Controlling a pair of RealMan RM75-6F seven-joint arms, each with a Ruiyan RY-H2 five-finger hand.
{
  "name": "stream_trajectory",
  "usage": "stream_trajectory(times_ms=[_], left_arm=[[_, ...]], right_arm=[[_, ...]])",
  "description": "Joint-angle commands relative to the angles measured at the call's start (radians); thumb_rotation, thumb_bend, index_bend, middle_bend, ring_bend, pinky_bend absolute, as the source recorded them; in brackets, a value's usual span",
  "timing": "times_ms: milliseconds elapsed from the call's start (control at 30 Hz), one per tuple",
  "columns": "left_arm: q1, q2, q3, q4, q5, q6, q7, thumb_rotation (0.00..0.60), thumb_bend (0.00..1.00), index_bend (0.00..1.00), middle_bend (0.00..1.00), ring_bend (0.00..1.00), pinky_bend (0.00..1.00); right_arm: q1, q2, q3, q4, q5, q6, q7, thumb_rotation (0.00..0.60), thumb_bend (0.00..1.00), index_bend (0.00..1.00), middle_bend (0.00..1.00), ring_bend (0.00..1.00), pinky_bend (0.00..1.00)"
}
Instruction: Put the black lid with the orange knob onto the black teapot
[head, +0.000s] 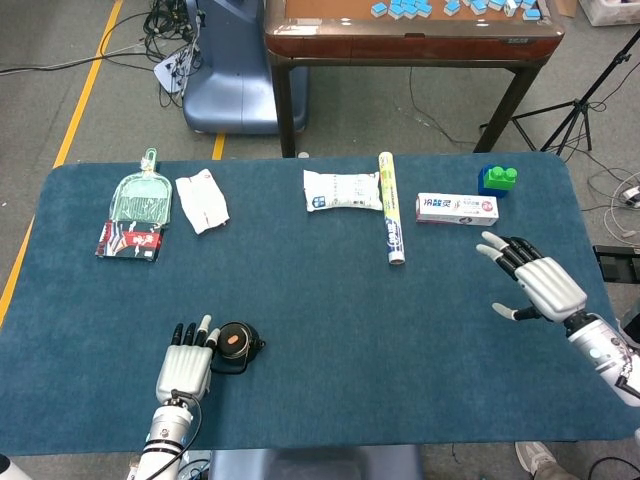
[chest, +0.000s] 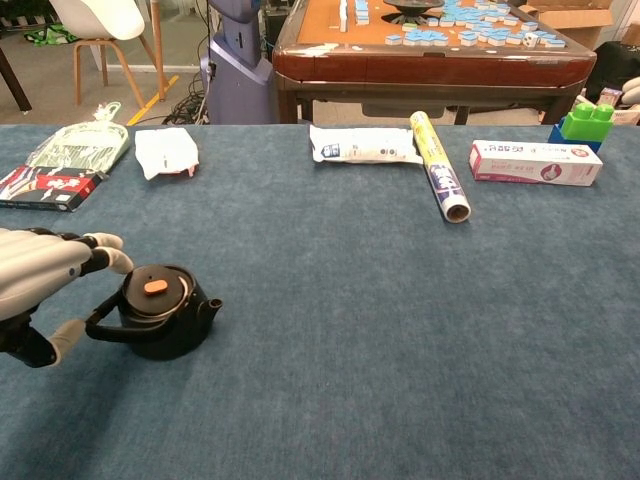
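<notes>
The black teapot (head: 236, 346) (chest: 158, 314) stands near the table's front left, its handle pointing at my left hand. The black lid with the orange knob (head: 232, 340) (chest: 155, 287) sits on top of the pot. My left hand (head: 185, 366) (chest: 40, 282) lies right beside the pot with its fingers spread, fingertips (chest: 112, 258) above the handle and thumb below it; it grips nothing. My right hand (head: 535, 282) hovers open over the right side of the table, far from the pot.
Along the back of the blue table (head: 330, 300) lie a green dustpan and red packet (head: 138, 205), a white pouch (head: 202, 201), a white bag (head: 342, 190), a foil roll (head: 390, 208), a toothpaste box (head: 456, 208) and green-blue bricks (head: 497, 178).
</notes>
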Motion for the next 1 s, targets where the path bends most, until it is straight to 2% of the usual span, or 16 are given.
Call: stream_trajectory(times_ms=[33, 300, 633, 1000], left_arm=[[0.000, -0.008, -0.003, 0.005, -0.004, 0.004, 0.006, 0.600, 0.53, 0.14, 0.00, 0.00, 0.00], [0.009, -0.026, 0.006, 0.028, 0.002, 0.001, 0.007, 0.600, 0.53, 0.14, 0.00, 0.00, 0.00], [0.034, -0.018, 0.046, 0.023, 0.076, 0.000, -0.017, 0.600, 0.53, 0.15, 0.00, 0.00, 0.00], [0.053, -0.019, 0.055, 0.042, 0.092, -0.024, -0.024, 0.600, 0.53, 0.15, 0.00, 0.00, 0.00]], right_arm=[[-0.002, -0.004, -0.003, 0.011, -0.004, 0.006, 0.010, 0.600, 0.25, 0.01, 0.00, 0.00, 0.00], [-0.008, -0.007, -0.004, 0.030, -0.005, 0.027, 0.031, 0.600, 0.25, 0.01, 0.00, 0.00, 0.00], [-0.023, 0.008, -0.007, 0.001, -0.004, 0.047, 0.006, 0.600, 0.25, 0.01, 0.00, 0.00, 0.00], [-0.032, 0.021, -0.005, -0.017, 0.002, 0.053, -0.006, 0.600, 0.25, 0.01, 0.00, 0.00, 0.00]])
